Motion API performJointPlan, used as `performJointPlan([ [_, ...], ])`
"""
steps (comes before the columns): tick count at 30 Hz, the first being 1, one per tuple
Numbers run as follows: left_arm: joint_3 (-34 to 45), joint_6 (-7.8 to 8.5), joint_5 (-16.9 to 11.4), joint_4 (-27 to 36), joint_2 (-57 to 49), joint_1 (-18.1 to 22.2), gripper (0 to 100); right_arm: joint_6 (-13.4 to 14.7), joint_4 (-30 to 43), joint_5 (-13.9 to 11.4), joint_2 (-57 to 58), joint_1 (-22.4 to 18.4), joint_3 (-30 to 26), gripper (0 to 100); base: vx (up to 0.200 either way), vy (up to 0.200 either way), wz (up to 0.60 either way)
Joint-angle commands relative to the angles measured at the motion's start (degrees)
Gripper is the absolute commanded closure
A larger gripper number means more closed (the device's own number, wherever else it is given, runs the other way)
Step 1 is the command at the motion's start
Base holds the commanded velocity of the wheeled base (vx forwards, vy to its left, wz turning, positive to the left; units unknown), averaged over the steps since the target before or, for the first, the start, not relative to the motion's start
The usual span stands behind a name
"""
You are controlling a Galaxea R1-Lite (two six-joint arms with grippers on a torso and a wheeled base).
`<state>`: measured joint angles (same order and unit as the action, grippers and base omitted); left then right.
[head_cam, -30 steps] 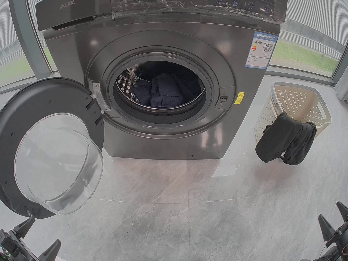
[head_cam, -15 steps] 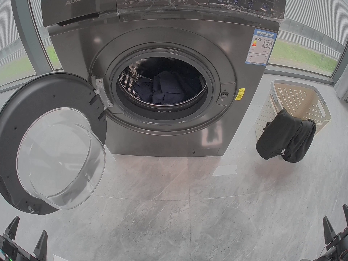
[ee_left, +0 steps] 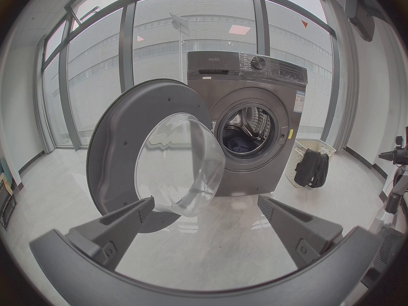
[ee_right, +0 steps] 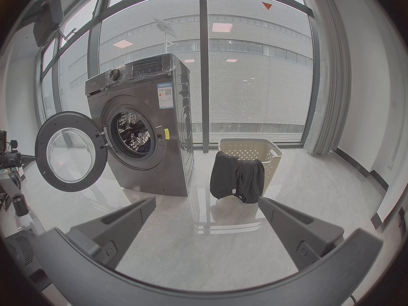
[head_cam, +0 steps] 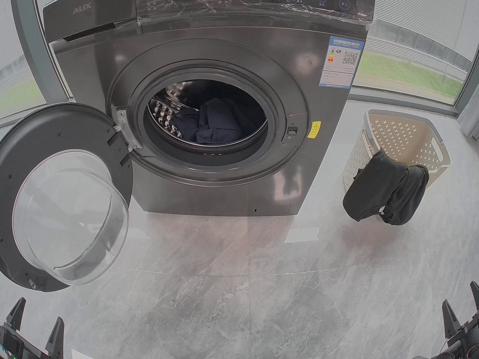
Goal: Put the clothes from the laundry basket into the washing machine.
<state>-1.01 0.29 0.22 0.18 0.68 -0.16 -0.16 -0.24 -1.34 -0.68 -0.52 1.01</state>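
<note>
Clothes (head_cam: 384, 189) drape the laundry basket (head_cam: 405, 136) on grey floor (head_cam: 249, 285) by windows (head_cam: 416, 61); both jaws spread empty.

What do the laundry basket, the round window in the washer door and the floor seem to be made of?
Laundry basket: probably moulded plastic, matt beige, with star-shaped holes in its walls.
Door window: clear glass or hard plastic, a glossy domed bowl; which one is unclear.
Floor: likely polished stone or tile, from grey veins and mirror-like reflections.
</note>
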Motion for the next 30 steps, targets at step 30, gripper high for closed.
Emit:
performJointPlan([
  [30,0.92,0.06,-0.66,0.08,-0.51,-0.02,0,-0.19,-0.02,0.2,0.33,0.0,-1.01,0,0.0,-0.133,-0.08],
])
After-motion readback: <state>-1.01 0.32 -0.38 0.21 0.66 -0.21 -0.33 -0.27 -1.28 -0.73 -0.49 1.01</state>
